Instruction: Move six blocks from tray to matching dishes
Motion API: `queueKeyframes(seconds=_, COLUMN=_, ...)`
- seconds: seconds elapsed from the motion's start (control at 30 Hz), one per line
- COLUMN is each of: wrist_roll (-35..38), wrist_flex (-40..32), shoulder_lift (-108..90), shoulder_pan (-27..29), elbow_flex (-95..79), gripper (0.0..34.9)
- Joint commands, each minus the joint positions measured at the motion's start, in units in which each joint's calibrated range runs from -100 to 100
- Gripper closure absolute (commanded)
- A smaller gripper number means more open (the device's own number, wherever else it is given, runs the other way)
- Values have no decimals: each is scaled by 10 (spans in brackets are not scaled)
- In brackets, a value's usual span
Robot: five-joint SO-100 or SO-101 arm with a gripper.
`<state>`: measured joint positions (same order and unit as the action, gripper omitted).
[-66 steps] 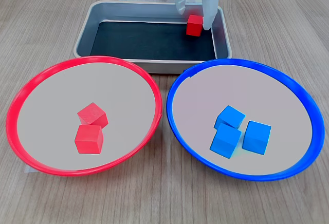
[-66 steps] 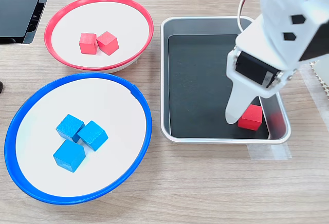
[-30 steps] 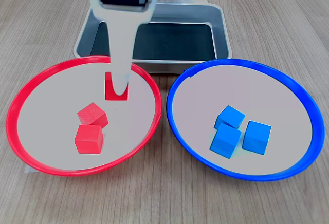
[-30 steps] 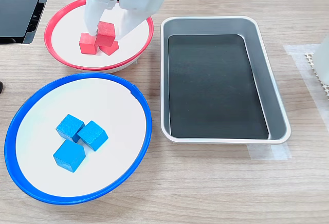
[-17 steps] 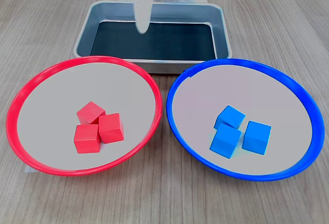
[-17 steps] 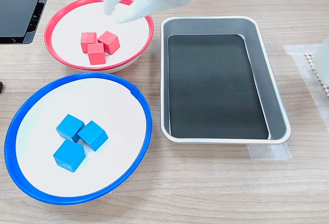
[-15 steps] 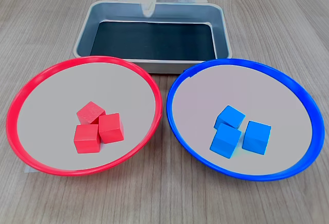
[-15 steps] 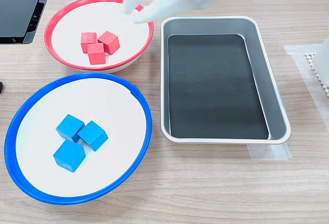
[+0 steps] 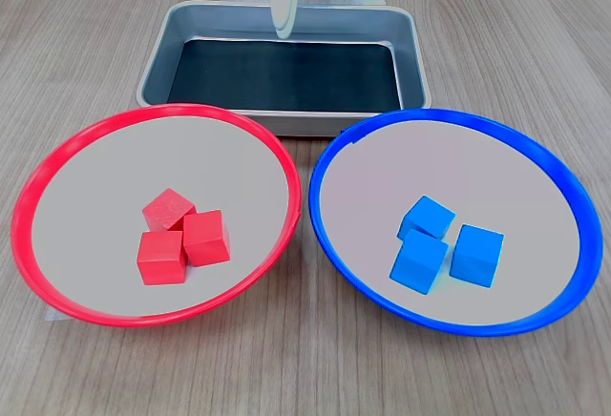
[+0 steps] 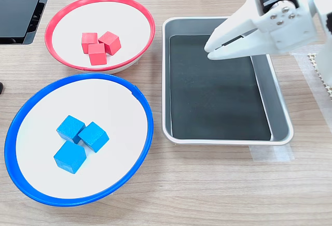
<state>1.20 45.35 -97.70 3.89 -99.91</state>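
Three red blocks [image 9: 206,237] [image 10: 97,53] lie huddled together in the red-rimmed dish [image 9: 105,187] [image 10: 72,24]. Three blue blocks [image 9: 474,255] [image 10: 94,136] lie in the blue-rimmed dish [image 9: 496,177] [image 10: 78,101]. The silver tray [image 9: 286,72] [image 10: 218,101] shows only its black floor, with no block in it. My white gripper [image 9: 284,25] [image 10: 209,51] hangs above the tray's far part, tips pointing toward the dishes. Its jaws are shut with nothing between them.
A black device [image 10: 21,8] lies at the second exterior view's top left corner. The arm's white base [image 10: 324,55] and a perforated mat stand past the tray. Clear tape [image 10: 272,153] sticks to the wooden table beside the tray.
The third red block was let go in the red-rimmed dish and now rests against the other two. The gripper swung back from that dish to over the tray and closed.
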Motion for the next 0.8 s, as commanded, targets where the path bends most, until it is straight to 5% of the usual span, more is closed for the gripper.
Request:
queueKeyframes(seconds=0.0, wrist_roll=4, wrist_flex=21, shoulder_lift=-13, shoulder_pan=-1, elbow_flex=-1, gripper=348)
queueKeyframes(seconds=0.13, wrist_roll=5, wrist_flex=21, shoulder_lift=-13, shoulder_pan=1, elbow_flex=-1, gripper=323)
queueKeyframes(seconds=0.2, wrist_roll=5, wrist_flex=21, shoulder_lift=-13, shoulder_pan=0, elbow_flex=-1, gripper=346)
queueKeyframes(seconds=0.77, wrist_roll=5, wrist_flex=21, shoulder_lift=-13, shoulder_pan=0, elbow_flex=-1, gripper=346)
